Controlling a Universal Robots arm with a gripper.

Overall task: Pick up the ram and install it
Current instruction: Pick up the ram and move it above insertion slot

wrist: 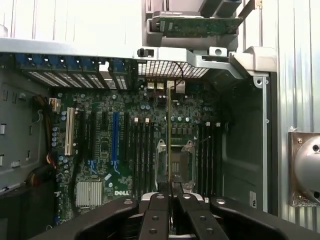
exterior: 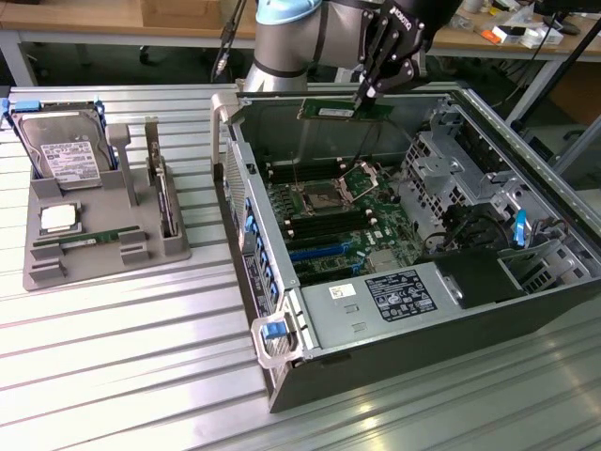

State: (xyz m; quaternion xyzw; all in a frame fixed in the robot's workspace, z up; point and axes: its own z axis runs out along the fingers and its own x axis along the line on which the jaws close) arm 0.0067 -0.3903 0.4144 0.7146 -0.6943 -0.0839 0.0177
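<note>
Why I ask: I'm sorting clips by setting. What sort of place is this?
Probably a robotics lab or workshop: a robot arm holds the ram over an open computer case on a ribbed metal table, with cluttered wooden workbenches behind.

The table (exterior: 113, 366) is ribbed bare metal, shiny with glare. The case (exterior: 404, 362) is dark, matt sheet metal. The holder (exterior: 103, 263) looks like matt grey plastic. The ram (exterior: 329, 111) is green circuit board, slightly glossy. The gripper (wrist: 170, 186) is smooth black with a faint sheen. The bench (exterior: 94, 14) behind looks wooden.
</note>
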